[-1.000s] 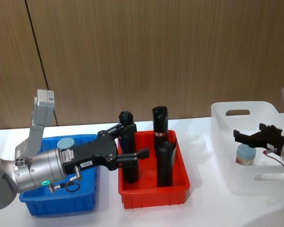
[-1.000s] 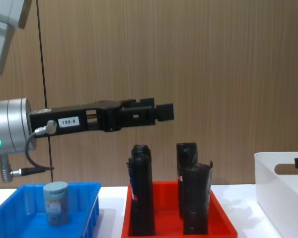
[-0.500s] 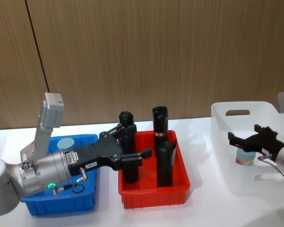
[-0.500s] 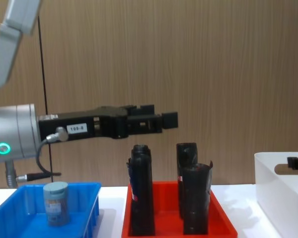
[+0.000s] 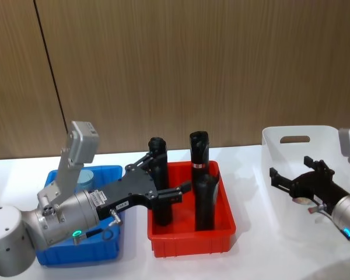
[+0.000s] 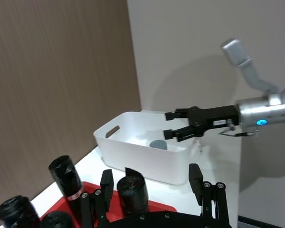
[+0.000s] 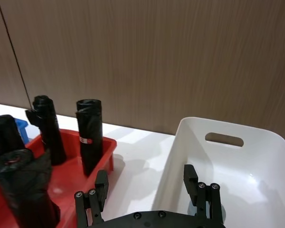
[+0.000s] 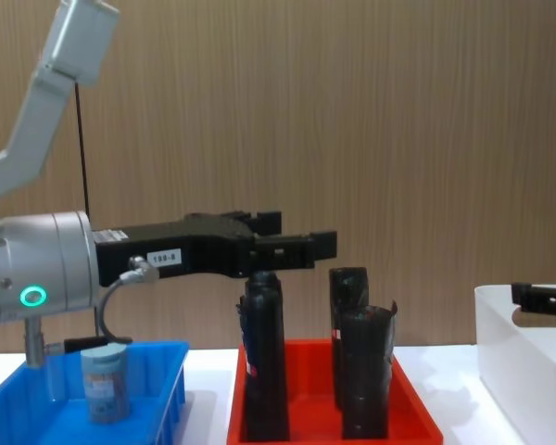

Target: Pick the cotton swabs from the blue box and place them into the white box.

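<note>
Lifted clear of the white box (image 5: 272, 153), the right gripper (image 5: 293, 174) now hangs above it, at three o'clock of the table, fingers spread wide and empty. One tub of cotton swabs (image 6: 157, 144) stands on the floor inside. Left gripper (image 5: 167, 174) has swung lower, over the red tray's (image 5: 189, 246) nine-o'clock edge by the black rolls (image 5: 199, 154), fingers wide, holding nothing. At nine o'clock of that tray, a second tub (image 8: 105, 380) stands upright in the blue box (image 8: 171, 389).
</note>
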